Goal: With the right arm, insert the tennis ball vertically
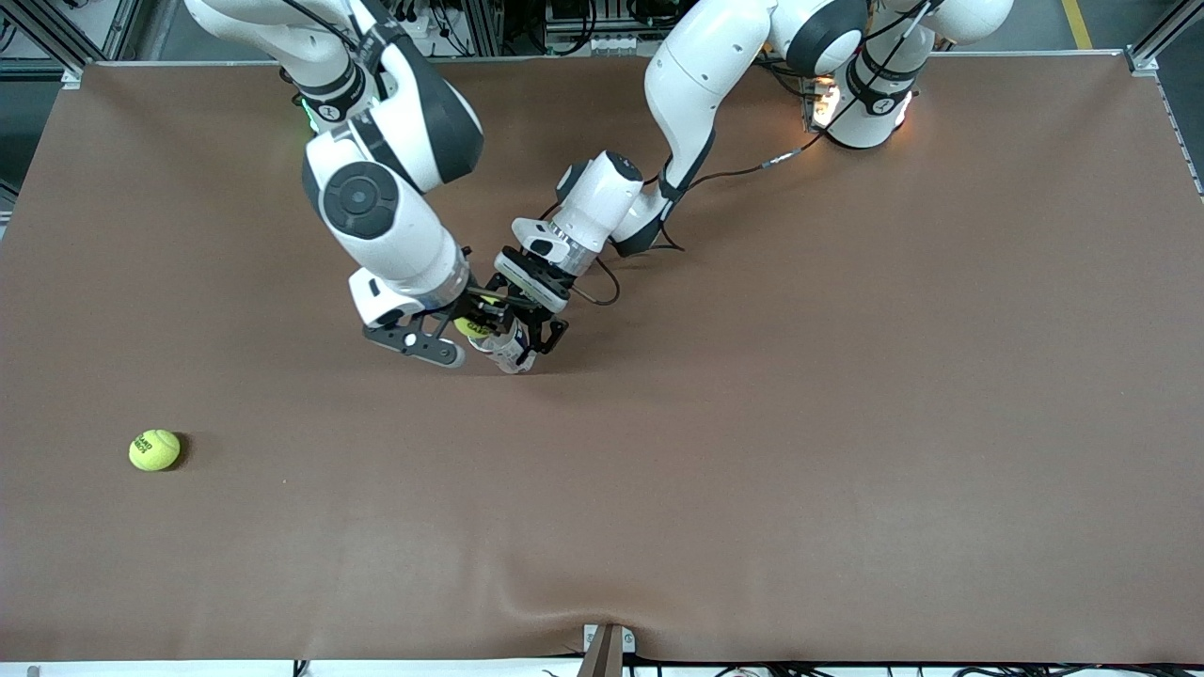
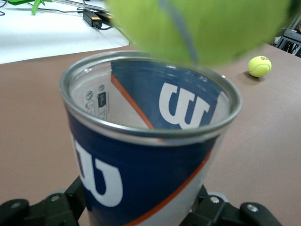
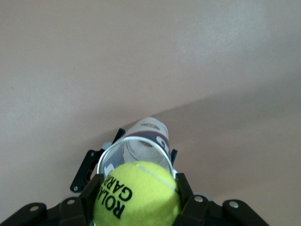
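Note:
My right gripper (image 1: 473, 322) is shut on a yellow tennis ball (image 1: 476, 325) and holds it just over the open mouth of a can (image 1: 508, 355). The can is blue and white with an orange stripe and a metal rim (image 2: 150, 134), and it stands tilted on the brown table. My left gripper (image 1: 525, 340) is shut on the can's lower body. In the right wrist view the tennis ball (image 3: 138, 193) sits between the black fingers (image 3: 186, 195), with the can (image 3: 141, 141) below it. In the left wrist view the tennis ball (image 2: 202, 28) hangs at the rim, and the can shows no ball inside.
A second tennis ball (image 1: 154, 449) lies on the brown table cover (image 1: 752, 423) toward the right arm's end, nearer to the front camera than the can; it also shows in the left wrist view (image 2: 259, 66). The cover has a small ripple by its front edge (image 1: 527, 602).

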Controlling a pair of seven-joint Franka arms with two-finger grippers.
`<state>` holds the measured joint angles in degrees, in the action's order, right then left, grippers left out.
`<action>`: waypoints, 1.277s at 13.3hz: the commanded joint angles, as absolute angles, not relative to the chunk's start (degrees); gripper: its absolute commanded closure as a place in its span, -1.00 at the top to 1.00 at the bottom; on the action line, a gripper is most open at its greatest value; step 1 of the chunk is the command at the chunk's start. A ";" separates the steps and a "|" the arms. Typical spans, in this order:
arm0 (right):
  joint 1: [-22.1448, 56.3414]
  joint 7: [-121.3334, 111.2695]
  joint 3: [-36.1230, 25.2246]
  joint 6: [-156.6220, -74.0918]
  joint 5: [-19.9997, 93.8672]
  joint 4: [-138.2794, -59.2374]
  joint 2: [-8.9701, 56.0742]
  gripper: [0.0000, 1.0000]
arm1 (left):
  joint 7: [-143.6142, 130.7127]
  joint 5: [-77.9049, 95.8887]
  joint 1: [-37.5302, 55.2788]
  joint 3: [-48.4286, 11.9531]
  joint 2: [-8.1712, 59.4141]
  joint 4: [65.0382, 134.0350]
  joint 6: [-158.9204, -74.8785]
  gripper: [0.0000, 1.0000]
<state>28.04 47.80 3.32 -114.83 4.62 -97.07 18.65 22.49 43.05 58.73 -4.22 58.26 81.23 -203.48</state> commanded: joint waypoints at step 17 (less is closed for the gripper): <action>28.13 48.52 2.72 -115.84 4.75 -96.94 20.39 1.00 | 21.97 43.77 59.50 -3.34 59.15 79.98 -203.55 0.57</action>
